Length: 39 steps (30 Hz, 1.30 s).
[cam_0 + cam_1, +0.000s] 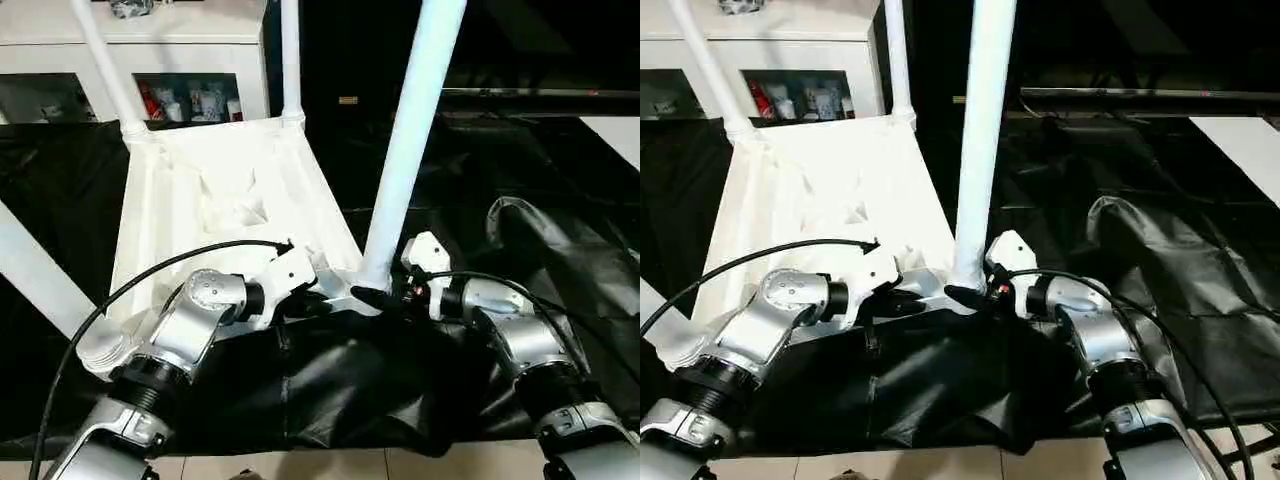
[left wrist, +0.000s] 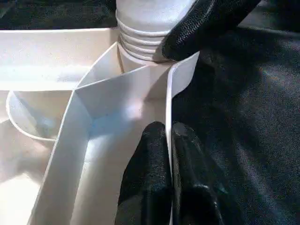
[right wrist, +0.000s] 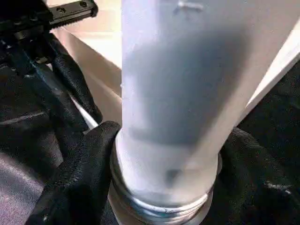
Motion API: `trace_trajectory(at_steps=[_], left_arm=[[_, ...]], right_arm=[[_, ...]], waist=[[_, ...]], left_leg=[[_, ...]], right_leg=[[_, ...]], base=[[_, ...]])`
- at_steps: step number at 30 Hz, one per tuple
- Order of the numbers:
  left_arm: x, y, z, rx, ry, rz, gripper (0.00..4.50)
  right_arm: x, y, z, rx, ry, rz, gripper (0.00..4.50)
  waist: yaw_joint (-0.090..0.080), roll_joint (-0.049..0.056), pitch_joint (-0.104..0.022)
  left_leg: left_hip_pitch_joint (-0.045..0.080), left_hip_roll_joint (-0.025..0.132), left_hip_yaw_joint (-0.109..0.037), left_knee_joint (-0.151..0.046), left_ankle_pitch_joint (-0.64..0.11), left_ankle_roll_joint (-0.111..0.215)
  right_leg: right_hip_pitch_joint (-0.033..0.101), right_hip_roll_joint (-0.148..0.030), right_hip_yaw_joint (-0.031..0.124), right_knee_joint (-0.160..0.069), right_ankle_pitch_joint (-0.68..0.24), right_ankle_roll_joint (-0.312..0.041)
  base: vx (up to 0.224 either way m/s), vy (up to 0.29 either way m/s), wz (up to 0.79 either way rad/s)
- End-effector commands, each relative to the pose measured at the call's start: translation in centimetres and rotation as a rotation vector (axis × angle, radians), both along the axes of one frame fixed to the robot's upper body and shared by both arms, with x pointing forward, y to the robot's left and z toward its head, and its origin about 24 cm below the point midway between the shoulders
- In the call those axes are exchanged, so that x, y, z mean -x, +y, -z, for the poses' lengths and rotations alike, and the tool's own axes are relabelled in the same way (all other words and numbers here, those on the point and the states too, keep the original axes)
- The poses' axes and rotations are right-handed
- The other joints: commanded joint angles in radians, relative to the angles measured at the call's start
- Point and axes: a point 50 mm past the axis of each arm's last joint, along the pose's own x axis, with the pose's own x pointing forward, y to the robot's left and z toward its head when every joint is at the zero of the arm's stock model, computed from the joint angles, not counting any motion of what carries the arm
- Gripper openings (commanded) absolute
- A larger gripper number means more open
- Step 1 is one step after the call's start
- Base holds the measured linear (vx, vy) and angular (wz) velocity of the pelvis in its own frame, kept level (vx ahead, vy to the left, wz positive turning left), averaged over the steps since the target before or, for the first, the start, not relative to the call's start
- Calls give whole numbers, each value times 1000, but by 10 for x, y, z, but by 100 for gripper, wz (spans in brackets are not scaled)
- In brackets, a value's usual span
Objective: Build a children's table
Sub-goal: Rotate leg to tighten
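Both claws grip: left [image 2: 169, 154] pinches tabletop [image 1: 190, 190] rim, right [image 3: 159, 187] hides leg [image 1: 410, 150] base.

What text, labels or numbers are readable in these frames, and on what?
None readable.
Packages in the cabinet behind the tabletop: printing too small and blurred to read.
Small yellowish tag on the dark backdrop: too small to read.
Leg, left gripper, right gripper: no markings.

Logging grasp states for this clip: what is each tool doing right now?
Left tool: shut on the tabletop edge wall.
Right tool: closed around the base of the near leg, by its threads.
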Motion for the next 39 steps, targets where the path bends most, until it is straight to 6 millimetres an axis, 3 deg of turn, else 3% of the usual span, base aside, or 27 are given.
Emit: trace_trajectory(at_steps=[1, 4, 8, 11, 16, 21, 23, 26, 30, 34, 39], left_arm=[[1, 4, 16, 9, 46, -98, 0], [-12, 0, 14, 23, 17, -207, 0], [-25, -8, 11, 13, -14, -309, 0], [-33, -19, 9, 2, -33, -358, 0], [-35, -39, 8, 4, -41, -355, 0], [-35, -45, 9, 6, -53, -334, 0], [-33, -44, 10, 4, -55, -312, 0], [-30, -39, 11, -5, -55, -272, 0], [-27, -36, 12, -10, -64, -240, 0], [-24, -25, 12, -32, -74, -191, 0], [-18, -18, 9, 2, -61, -107, 0]], right_arm=[[-1, 4, 8, 7, 26, 55, 277], [-4, 7, 22, -20, 79, 225, 277], [-10, 15, 33, -26, 122, 408, 277], [-18, 24, 35, 6, 125, 535, 277], [-29, 40, 29, -4, 135, 643, 277], [-31, 48, 25, -53, 137, 637, 277], [-33, 46, 21, -90, 126, 639, 333], [-37, 37, 14, -87, 61, 632, 353], [-39, 32, 5, -132, 46, 595, 392], [-36, 18, -5, -147, 54, 454, 421], [-14, 8, -7, -57, 35, 155, 421]], waist=[[6, -22, -49], [4, -19, -44], [2, -15, -43], [2, -16, -46], [4, -19, -50], [8, -18, -48], [8, -17, -46], [8, -15, -47], [10, -16, -54], [15, -16, -57], [18, -12, -52]], left_leg=[[3, 55, -18, -66, -143, 86], [14, 55, -18, -71, -198, 56], [17, 55, -20, -76, -229, 27], [16, 55, -23, -79, -220, 13], [12, 55, -20, -75, -185, 30], [12, 56, -19, -76, -188, 41], [13, 57, -20, -79, -204, 38], [11, 58, -21, -79, -208, 36], [5, 55, -16, -70, -122, 73], [1, 53, -15, -63, -76, 116], [5, 58, -16, -67, -141, 97]], right_leg=[[37, -94, 48, -83, -104, -233], [30, -96, 51, -94, -197, -222], [25, -97, 54, -101, -260, -203], [28, -98, 53, -98, -242, -198], [30, -99, 53, -92, -160, -206], [30, -101, 53, -94, -139, -209], [30, -102, 53, -96, -162, -205], [31, -103, 55, -96, -165, -201], [36, -98, 52, -83, -30, -220], [39, -91, 49, -73, 67, -227], [35, -95, 49, -86, -33, -218]], base=[[0, 0, 0], [0, 0, 0], [0, 0, 0], [0, 0, 0], [0, 0, 0], [0, 0, 0], [0, 0, 0], [0, 0, 0], [0, 0, 0], [0, 0, 0], [0, 0, 0]])
